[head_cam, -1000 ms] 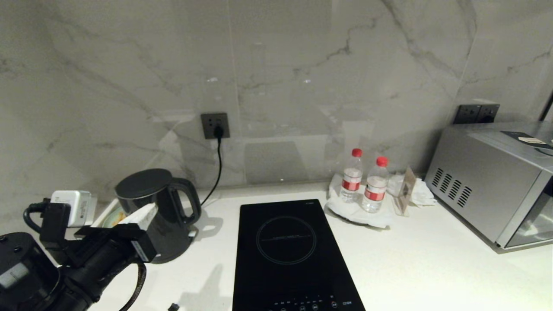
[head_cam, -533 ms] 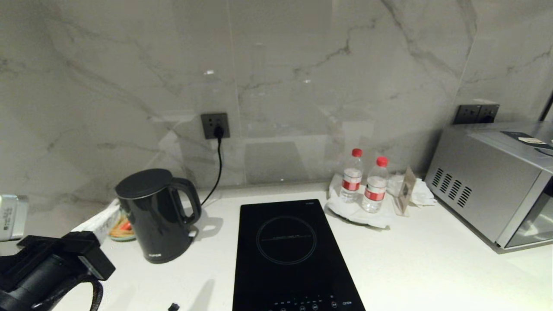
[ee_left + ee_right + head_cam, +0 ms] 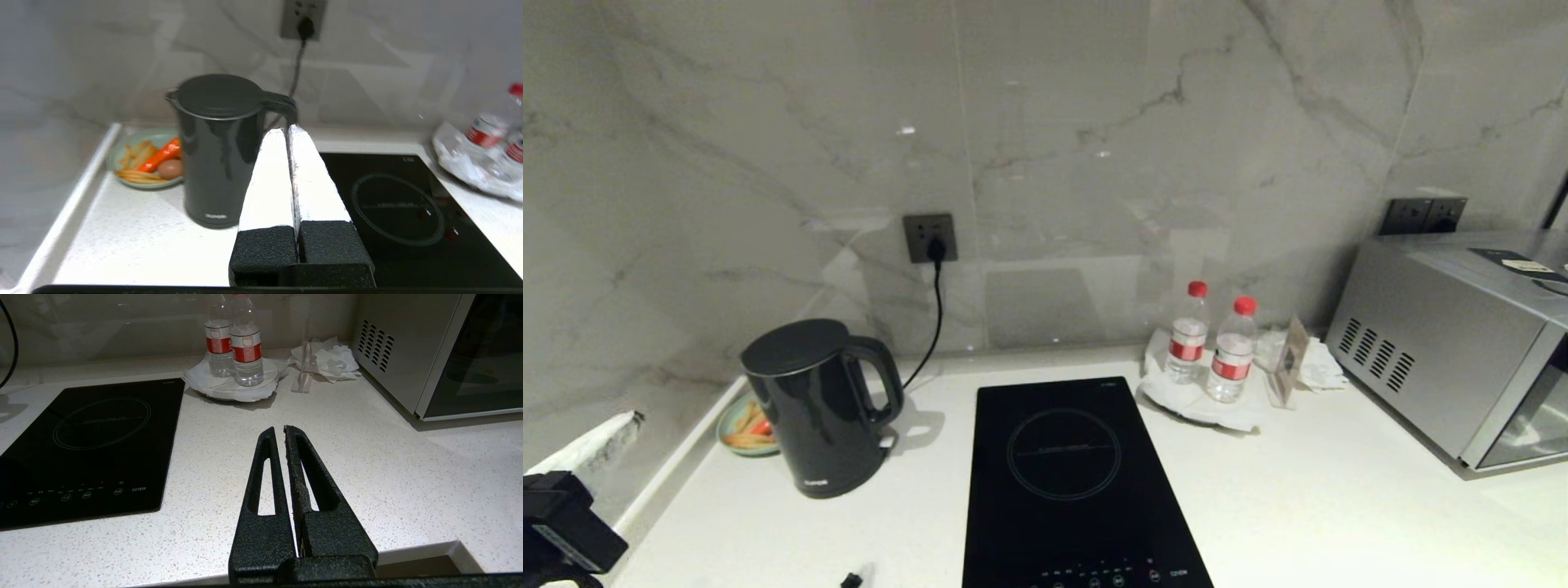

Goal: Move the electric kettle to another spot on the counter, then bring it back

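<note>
The electric kettle (image 3: 809, 408), matte black with a domed lid and a loop handle turned to the right, stands upright on the white speckled counter (image 3: 1298, 506) at the left, near the back wall. My left gripper (image 3: 633, 419) is low at the view's left edge, well clear of the kettle, shut and empty. From the left wrist, its white fingertips (image 3: 288, 128) point towards the kettle (image 3: 216, 151) handle from a distance. My right gripper (image 3: 278, 428) hangs shut and empty over the counter (image 3: 367, 457) near its front edge.
A black induction hob (image 3: 1070, 482) lies right of the kettle. A green plate of food (image 3: 739, 420) sits behind the kettle on its left. Two water bottles (image 3: 1209, 343) and a steel microwave (image 3: 1462, 343) stand at the right. A cord hangs from the wall socket (image 3: 929, 237).
My left arm has pulled back from in front of the kettle, down and leftwards to the corner of the head view. The kettle has stayed where it was.
</note>
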Robot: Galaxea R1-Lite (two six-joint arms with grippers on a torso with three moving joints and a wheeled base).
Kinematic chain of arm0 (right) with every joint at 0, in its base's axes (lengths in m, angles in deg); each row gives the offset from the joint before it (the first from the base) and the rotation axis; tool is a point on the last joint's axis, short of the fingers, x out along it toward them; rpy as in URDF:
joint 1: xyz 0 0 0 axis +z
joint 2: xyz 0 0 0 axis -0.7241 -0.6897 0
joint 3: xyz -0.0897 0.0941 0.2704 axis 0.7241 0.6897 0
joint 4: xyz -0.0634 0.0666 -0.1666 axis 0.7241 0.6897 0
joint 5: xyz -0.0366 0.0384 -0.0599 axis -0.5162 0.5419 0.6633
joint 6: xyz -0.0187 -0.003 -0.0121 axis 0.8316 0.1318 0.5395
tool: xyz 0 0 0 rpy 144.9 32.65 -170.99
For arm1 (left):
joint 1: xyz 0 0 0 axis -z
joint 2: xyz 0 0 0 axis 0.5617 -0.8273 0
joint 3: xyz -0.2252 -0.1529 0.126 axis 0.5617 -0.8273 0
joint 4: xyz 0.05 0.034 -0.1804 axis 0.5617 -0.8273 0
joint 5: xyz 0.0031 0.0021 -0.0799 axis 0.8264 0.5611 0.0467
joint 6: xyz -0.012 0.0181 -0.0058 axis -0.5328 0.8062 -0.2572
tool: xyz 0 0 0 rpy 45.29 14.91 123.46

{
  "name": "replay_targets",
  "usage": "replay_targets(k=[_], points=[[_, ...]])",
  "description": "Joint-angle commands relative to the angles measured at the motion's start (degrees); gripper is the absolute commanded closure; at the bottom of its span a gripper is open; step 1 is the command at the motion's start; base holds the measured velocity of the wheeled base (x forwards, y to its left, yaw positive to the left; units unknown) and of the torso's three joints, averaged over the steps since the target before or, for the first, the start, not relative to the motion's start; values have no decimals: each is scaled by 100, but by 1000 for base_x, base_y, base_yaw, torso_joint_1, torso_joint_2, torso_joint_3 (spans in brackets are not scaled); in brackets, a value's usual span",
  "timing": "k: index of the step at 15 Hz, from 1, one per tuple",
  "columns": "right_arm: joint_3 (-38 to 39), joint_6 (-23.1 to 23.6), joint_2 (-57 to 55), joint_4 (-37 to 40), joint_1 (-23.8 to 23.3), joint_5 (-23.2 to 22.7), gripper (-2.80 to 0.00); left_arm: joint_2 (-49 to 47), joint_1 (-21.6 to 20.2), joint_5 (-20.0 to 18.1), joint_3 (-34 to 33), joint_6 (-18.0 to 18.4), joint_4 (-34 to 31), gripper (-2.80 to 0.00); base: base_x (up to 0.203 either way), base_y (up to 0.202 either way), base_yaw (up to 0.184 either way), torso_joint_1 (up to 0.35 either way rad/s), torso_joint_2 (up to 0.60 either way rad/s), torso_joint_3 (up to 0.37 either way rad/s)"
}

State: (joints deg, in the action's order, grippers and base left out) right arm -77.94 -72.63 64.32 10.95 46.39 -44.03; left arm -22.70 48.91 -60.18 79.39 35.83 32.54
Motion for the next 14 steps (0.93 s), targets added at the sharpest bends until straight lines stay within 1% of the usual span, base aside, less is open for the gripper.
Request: replay_targets(k=[1, 2, 3, 4, 5, 6, 8, 9, 10, 11, 12, 13, 14], points=[[0, 3, 0, 2, 0, -2, 0, 641, -152, 38, 23, 4, -252, 0, 0, 0, 0, 0, 0, 0], [0, 3, 0, 2, 0, -2, 0, 864, -177, 34, 80, 42, -555, 0, 0, 0, 0, 0, 0, 0], [0, 3, 0, 2, 0, -2, 0, 939, -179, 11, 200, 136, -1021, 0, 0, 0, 0, 0, 0, 0], [0, 3, 0, 2, 0, -2, 0, 881, -94, -81, 395, 194, -1210, 0, 0, 0, 0, 0, 0, 0], [0, 3, 0, 2, 0, -2, 0, 714, 82, -220, 505, 196, -1264, 0, 0, 0, 0, 0, 0, 0], [0, 3, 0, 2, 0, -2, 0, 416, 227, -277, 595, 197, -1287, 0, 0, 0, 0, 0, 0, 0], [0, 3, 0, 2, 0, -2, 0, -274, 457, -318, 843, 197, -1292, 0, 0, 0, 0, 0, 0, 0], [0, 3, 0, 2, 0, -2, 0, -452, 640, -326, 954, 157, -1285, 0, 0, 0, 0, 0, 0, 0], [0, 3, 0, 2, 0, -2, 0, -451, 730, -299, 977, 120, -1286, 0, 0, 0, 0, 0, 0, 0], [0, 3, 0, 2, 0, -2, 0, -272, 766, -243, 964, 108, -1303, 0, 0, 0, 0, 0, 0, 0], [0, 3, 0, 2, 0, -2, 0, 103, 750, -143, 957, 101, -1358, 0, 0, 0, 0, 0, 0, 0], [0, 3, 0, 2, 0, -2, 0, 595, 618, -30, 968, 115, -1492, 0, 0, 0, 0, 0, 0, 0], [0, 3, 0, 2, 0, -2, 0, 1095, 374, 40, 995, 168, -1719, 0, 0, 0, 0, 0, 0, 0]])
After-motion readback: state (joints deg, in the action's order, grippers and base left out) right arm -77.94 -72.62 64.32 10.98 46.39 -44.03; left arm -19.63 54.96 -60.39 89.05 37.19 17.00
